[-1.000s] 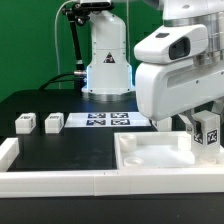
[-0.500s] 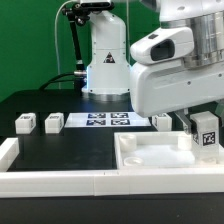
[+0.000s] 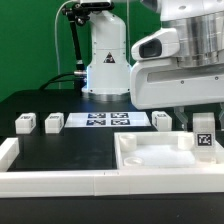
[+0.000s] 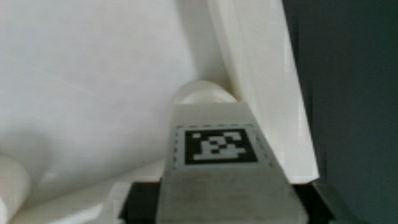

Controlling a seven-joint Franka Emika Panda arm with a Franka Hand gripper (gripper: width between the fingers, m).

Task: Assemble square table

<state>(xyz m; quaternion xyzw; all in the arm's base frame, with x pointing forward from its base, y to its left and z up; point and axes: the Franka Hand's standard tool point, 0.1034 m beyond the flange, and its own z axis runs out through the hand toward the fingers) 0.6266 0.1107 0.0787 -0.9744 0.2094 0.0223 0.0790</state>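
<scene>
The white square tabletop (image 3: pixel 150 158), tray-like with a raised rim, lies at the front right in the exterior view. My gripper (image 3: pixel 204 128) is shut on a white leg block (image 3: pixel 204 139) with a black-and-white tag. It holds the block upright over the tabletop's near right corner. In the wrist view the leg block (image 4: pixel 217 140) stands between my fingers (image 4: pixel 153 200), with its tip at the inner corner of the tabletop (image 4: pixel 89 80) next to the rim (image 4: pixel 258 60). Three more leg blocks (image 3: pixel 24 122) (image 3: pixel 53 122) (image 3: pixel 161 119) lie on the black table.
The marker board (image 3: pixel 100 120) lies flat behind the tabletop, in front of the arm's base (image 3: pixel 106 70). A long white border rail (image 3: pixel 50 181) runs along the table's front and left edge.
The arm's body has turned, uncovering more of the leg block behind the tabletop. The held leg has turned in place at the tabletop's corner.
</scene>
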